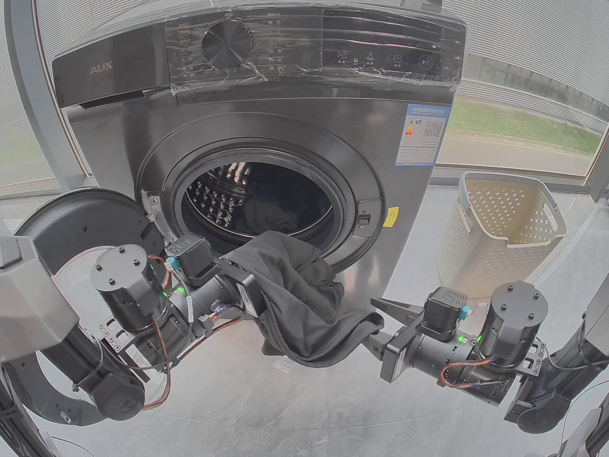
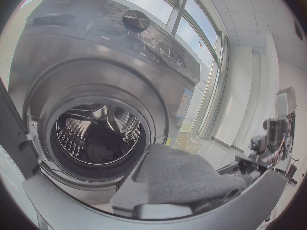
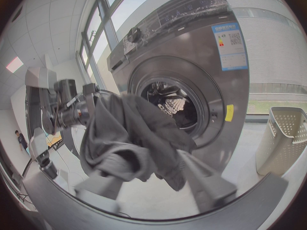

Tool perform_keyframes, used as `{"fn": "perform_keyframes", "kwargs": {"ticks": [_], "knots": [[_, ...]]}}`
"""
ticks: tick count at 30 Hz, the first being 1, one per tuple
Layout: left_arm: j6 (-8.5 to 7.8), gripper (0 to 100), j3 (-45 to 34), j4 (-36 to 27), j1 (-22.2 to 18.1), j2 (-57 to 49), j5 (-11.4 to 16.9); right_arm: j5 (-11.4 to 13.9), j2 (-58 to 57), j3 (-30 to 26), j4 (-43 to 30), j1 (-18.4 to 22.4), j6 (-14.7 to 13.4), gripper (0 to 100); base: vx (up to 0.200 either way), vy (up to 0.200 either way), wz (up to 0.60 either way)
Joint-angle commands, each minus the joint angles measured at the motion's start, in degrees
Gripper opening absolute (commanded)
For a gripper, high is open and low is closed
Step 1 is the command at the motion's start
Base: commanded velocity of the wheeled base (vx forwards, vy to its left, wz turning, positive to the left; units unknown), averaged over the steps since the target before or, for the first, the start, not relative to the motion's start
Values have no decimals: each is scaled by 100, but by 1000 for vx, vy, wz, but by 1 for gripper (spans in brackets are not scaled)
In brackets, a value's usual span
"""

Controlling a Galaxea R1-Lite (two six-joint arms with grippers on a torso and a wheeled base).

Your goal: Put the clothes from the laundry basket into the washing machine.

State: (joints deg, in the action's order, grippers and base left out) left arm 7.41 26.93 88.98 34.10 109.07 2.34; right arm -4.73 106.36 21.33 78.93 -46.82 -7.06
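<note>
Garment (image 1: 304,306): dark, bunched, held off the floor (image 1: 285,407) right in front of the washer (image 1: 254,122), at the lower lip of the port. Its upper fold reaches the port rim; the rest sags toward the right. None of it is inside the drum (image 1: 216,204).

Left hand (image 1: 254,290): under the garment's left end, cloth draped over and around it. Fingers partly buried in fabric; they are nearly closed, pinching the cloth.

Right hand (image 1: 379,325): at the garment's lower right edge. Fingers spread apart. Upper finger is bare and pokes out beside the cloth; lower finger lies against the hanging hem. In the right wrist view the cloth hangs over one finger and the other stands free.

Drum: a dark heap (image 1: 279,214) of clothing lies low inside, toward the back. Perforated steel wall shows above and left of it.

Door (image 1: 76,223): swung fully open to the washer's left, behind the left arm.

Basket (image 1: 501,236): cream, perforated, upright on the floor right of the washer, well apart from the garment. Its inner walls show pale and bare down as far as can be seen.
</note>
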Motion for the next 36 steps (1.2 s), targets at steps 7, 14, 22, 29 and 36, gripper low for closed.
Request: {"fn": "perform_keyframes", "kwargs": {"ticks": [7, 14, 22, 29, 36], "knots": [[621, 0, -926, 14, -52, -1327, 56, -98, -10, -850, 131, 367, -41, 100, 0, 0, 0], [568, 0, -1251, 14, -35, -1406, 12, -766, 130, -666, 597, 982, -24, 100, 0, 0, 0], [551, 0, -1339, 14, -334, -1406, 74, -924, 280, -701, 562, 1378, -129, 100, 0, 0, 0], [6, 0, -1445, 5, -281, -1204, -14, -924, 297, -701, 562, 1246, -155, 100, 0, 0, 0], [-311, 0, -1629, 5, -544, -1028, -23, -907, 420, -692, 579, 1228, -164, 100, 0, 0, 0]]}}
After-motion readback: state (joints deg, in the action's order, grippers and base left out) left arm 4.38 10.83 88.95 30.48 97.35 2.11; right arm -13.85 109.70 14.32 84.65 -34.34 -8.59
